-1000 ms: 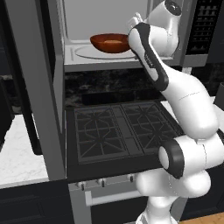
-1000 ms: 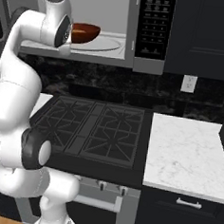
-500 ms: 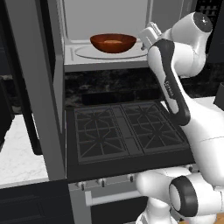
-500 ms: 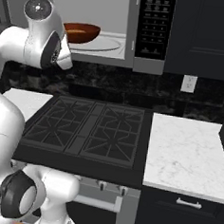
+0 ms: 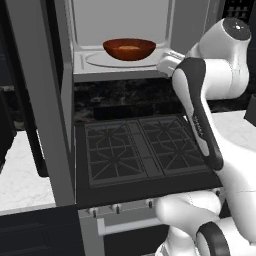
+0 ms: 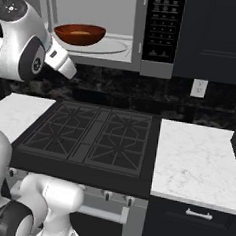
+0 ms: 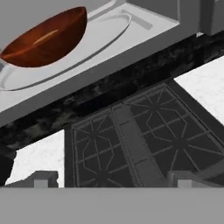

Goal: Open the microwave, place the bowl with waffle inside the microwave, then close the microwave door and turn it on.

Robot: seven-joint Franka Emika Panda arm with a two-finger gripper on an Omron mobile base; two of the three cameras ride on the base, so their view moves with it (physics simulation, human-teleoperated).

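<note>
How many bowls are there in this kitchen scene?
1. The single reddish-brown bowl sits on the round turntable inside the open microwave, above the black stove. Others may be hidden behind the dark cabinets.

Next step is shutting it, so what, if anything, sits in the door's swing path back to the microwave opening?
Nothing visible blocks it. The microwave door stands swung open at the left, the bowl sits fully inside on the turntable, and the robot's hand is pulled back right of the opening.
</note>
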